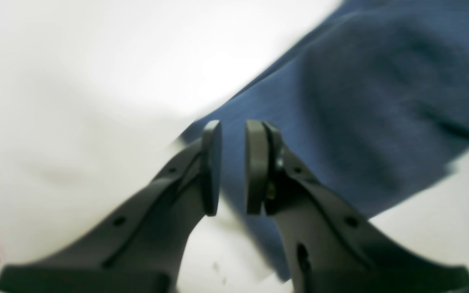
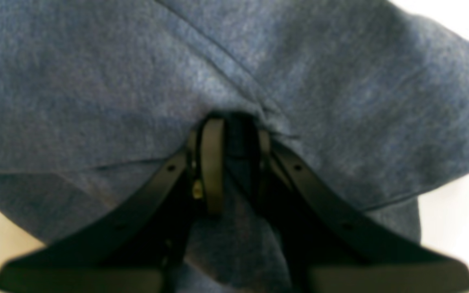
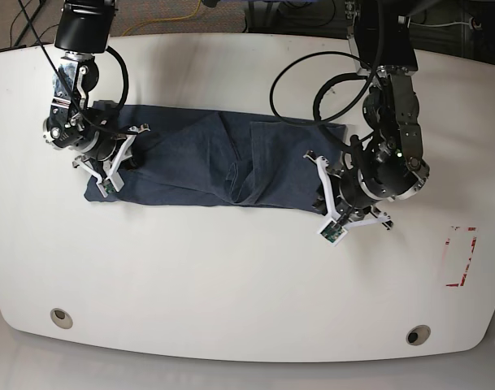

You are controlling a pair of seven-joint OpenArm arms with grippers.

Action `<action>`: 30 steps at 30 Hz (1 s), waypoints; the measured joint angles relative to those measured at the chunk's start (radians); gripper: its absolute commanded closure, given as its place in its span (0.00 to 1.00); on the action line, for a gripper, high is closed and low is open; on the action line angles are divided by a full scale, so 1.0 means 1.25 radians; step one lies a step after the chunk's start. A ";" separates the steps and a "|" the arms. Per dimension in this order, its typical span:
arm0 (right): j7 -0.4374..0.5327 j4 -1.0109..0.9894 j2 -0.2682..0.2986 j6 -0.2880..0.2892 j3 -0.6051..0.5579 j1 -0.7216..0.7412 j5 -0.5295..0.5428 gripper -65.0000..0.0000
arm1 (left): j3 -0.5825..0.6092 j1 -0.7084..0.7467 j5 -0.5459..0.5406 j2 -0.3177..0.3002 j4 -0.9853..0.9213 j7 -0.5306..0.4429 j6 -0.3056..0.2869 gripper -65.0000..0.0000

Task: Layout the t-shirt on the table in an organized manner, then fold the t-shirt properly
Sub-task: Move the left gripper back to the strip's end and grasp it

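Blue t-shirt (image 2: 96,81) pinched between right fingers (image 2: 212,162).

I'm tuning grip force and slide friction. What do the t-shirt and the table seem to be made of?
The t-shirt: soft knit, likely cotton, heathered blue with a matte fuzzy surface, a stitched seam and wrinkles. The table: smooth hard white top, probably laminate or coated board, with a faint gloss and rounded edges.

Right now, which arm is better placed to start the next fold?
Right. The right gripper is already shut on a pinch of the t-shirt at its end. The left gripper holds nothing: cloth shows through the narrow gap between its pads, so it would likely need to regrasp first.
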 measured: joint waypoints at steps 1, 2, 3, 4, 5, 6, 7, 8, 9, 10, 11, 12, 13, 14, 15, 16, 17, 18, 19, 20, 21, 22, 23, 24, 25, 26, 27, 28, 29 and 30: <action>-0.001 0.000 0.000 0.000 0.000 0.000 0.000 0.84 | -0.013 -0.001 -0.001 -0.001 -0.010 -0.002 -0.001 0.88; 0.000 0.000 0.000 0.000 0.000 0.000 0.000 0.84 | -0.028 -0.002 -0.002 0.000 -0.023 -0.002 -0.001 0.88; 0.000 0.000 0.000 0.000 0.000 0.000 0.000 0.84 | -0.042 -0.001 -0.002 0.001 -0.034 -0.001 -0.001 0.88; 0.001 0.000 0.000 0.000 0.000 0.000 0.001 0.84 | -0.060 0.000 -0.005 0.003 -0.045 -0.002 -0.001 0.88; 0.001 0.000 0.000 0.000 0.000 0.000 0.001 0.84 | -0.076 0.001 -0.005 0.007 -0.055 -0.002 -0.001 0.88; 0.000 0.000 0.000 0.000 0.000 0.000 0.000 0.84 | -0.092 0.001 -0.006 0.009 -0.065 -0.002 -0.001 0.88; 0.001 0.000 0.000 0.000 0.000 0.000 0.000 0.84 | -0.101 0.002 -0.005 0.009 -0.075 -0.002 0.000 0.88; 0.001 0.000 0.000 0.000 0.000 0.000 0.000 0.84 | -0.110 0.002 -0.004 0.008 -0.082 -0.001 -0.001 0.88; 0.000 0.000 0.000 0.000 0.000 0.000 0.000 0.84 | -0.116 0.003 -0.004 0.007 -0.091 -0.002 -0.001 0.88; 0.000 0.000 0.000 0.000 0.000 0.000 0.000 0.84 | -0.119 0.004 -0.004 0.006 -0.099 -0.002 0.000 0.88; 0.000 0.000 0.000 0.000 0.000 0.000 0.000 0.84 | -0.120 0.005 -0.004 0.002 -0.107 -0.007 -0.001 0.88; 0.000 0.000 0.000 0.000 0.000 0.000 0.000 0.84 | -0.121 0.007 -0.004 0.000 -0.115 -0.011 0.000 0.88; 0.000 0.000 0.000 0.000 0.000 0.000 0.000 0.84 | -0.121 0.008 -0.002 0.000 -0.122 -0.022 0.000 0.88; 0.000 0.000 0.000 0.000 0.000 0.000 0.000 0.84 | -0.121 0.009 -0.001 0.000 -0.134 -0.031 -0.001 0.88; 0.000 0.000 0.000 0.000 0.000 0.000 0.000 0.84 | -0.120 0.009 -0.001 0.001 -0.145 -0.037 -0.001 0.88; 0.000 0.000 0.000 0.000 0.000 0.000 0.000 0.84 | -0.120 0.007 -0.003 0.002 -0.162 -0.048 -0.001 0.88; 0.001 0.000 0.000 0.000 0.000 0.000 0.001 0.84 | -0.119 0.007 -0.005 0.003 -0.180 -0.048 -0.001 0.88; 0.001 0.000 0.000 0.000 0.000 0.001 0.001 0.84 | -0.119 0.004 -0.005 0.005 -0.194 -0.051 -0.001 0.88; 0.001 0.000 0.000 0.000 0.000 0.000 0.000 0.84 | -0.118 0.004 -0.004 0.007 -0.214 -0.050 0.000 0.88; 0.000 0.000 -0.002 0.000 0.001 0.001 0.000 0.84 | -0.117 0.002 -0.007 0.007 -0.230 -0.054 -0.001 0.88; -0.001 0.000 -0.004 0.000 0.001 0.000 -0.001 0.84 | -0.117 0.002 -0.012 0.004 -0.252 -0.054 -0.001 0.88; 0.001 0.000 -0.005 0.000 0.001 0.000 0.000 0.84 | -0.115 0.002 -0.015 -0.001 -0.268 -0.056 -0.001 0.88; 0.002 0.000 -0.006 0.000 0.002 0.000 0.000 0.84 | -0.114 0.002 -0.016 -0.007 -0.283 -0.061 -0.001 0.88; 0.001 0.000 -0.006 0.000 0.002 0.000 0.000 0.84 | -0.114 0.003 -0.016 -0.012 -0.293 -0.066 -0.001 0.88; 0.000 0.000 -0.006 0.000 0.002 0.001 0.000 0.84 | -0.116 0.005 -0.018 -0.017 -0.300 -0.080 -0.001 0.88; 0.000 0.000 -0.006 0.000 0.002 0.001 -0.001 0.84 | -0.118 0.007 -0.024 -0.021 -0.306 -0.090 -0.001 0.88; 0.001 0.000 -0.006 0.000 0.002 0.001 0.000 0.84 | -0.119 0.006 -0.025 -0.023 -0.311 -0.099 -0.001 0.88; 0.001 0.000 -0.007 0.000 0.002 0.001 0.000 0.84 | -0.119 0.005 -0.025 -0.026 -0.317 -0.110 -0.001 0.88; 0.001 0.000 -0.007 0.000 0.002 0.001 0.000 0.84 | -0.119 0.003 -0.024 -0.026 -0.325 -0.115 -0.001 0.88; 0.000 0.000 -0.007 0.000 0.002 0.001 0.000 0.84 | -0.119 0.000 -0.023 -0.027 -0.332 -0.122 -0.001 0.88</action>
